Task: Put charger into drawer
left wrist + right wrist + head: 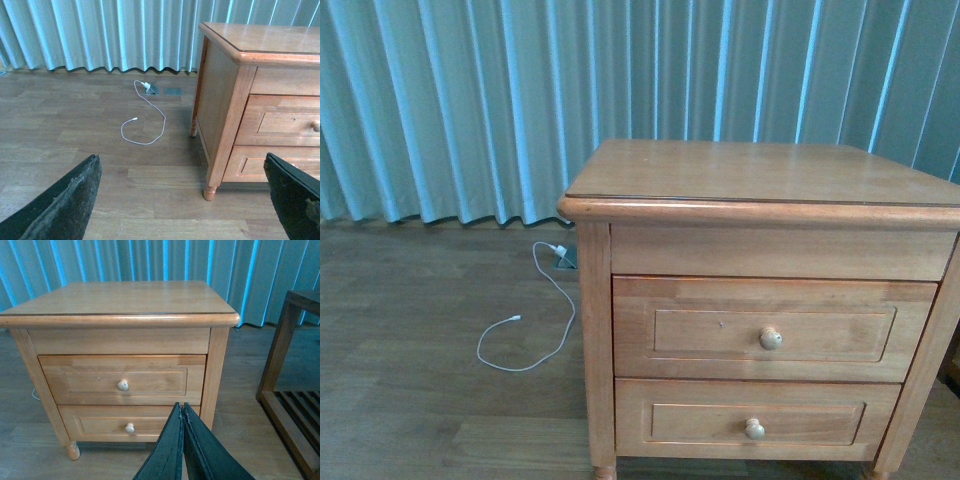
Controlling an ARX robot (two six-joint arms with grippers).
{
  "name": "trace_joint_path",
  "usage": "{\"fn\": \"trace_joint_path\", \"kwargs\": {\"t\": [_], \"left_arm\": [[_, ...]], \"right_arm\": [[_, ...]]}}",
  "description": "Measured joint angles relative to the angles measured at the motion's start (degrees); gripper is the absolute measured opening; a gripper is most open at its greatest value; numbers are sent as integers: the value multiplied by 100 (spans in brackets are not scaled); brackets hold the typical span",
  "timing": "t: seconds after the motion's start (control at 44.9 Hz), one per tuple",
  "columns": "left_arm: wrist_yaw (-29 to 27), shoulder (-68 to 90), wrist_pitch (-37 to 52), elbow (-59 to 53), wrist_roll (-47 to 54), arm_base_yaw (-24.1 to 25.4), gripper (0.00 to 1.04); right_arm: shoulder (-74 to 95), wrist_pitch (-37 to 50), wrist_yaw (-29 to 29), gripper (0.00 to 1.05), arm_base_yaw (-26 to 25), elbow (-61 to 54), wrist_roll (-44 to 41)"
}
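The charger is in view in the front view and the left wrist view. The drawer [775, 330] is the taller upper one in a light-brown wooden nightstand [760, 170]; it is closed and has one round pale knob [771, 338]. It also shows in the right wrist view as the drawer [122, 380] and partly in the left wrist view as the drawer [285, 122]. My left gripper [181, 160] is open over the floor, beside the nightstand's near leg, with nothing between its fingers. My right gripper [181, 406] is shut and empty, in front of the nightstand. Neither arm shows in the front view.
A thin white cable [525, 335] lies looped on the wooden floor left of the nightstand, running to a floor socket [151, 88]. A shorter lower drawer [755, 420] is closed. Blue-green curtains [470, 100] hang behind. A dark wooden frame [285, 365] stands right of the nightstand.
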Motion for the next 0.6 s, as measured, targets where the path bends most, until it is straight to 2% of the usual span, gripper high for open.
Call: {"fn": "trace_joint_path", "kwargs": {"t": [0.156,0.245,0.601], "left_arm": [[-2,0,0,0,0,0,99],[-2,0,0,0,0,0,99],[0,-2,0,0,0,0,99]], "right_arm": [[-203,-118,44,2,13,-107,-2],[-935,-894,35,2,15,-173,-4],[-1248,-903,44,2,20,-361,-4]]}}
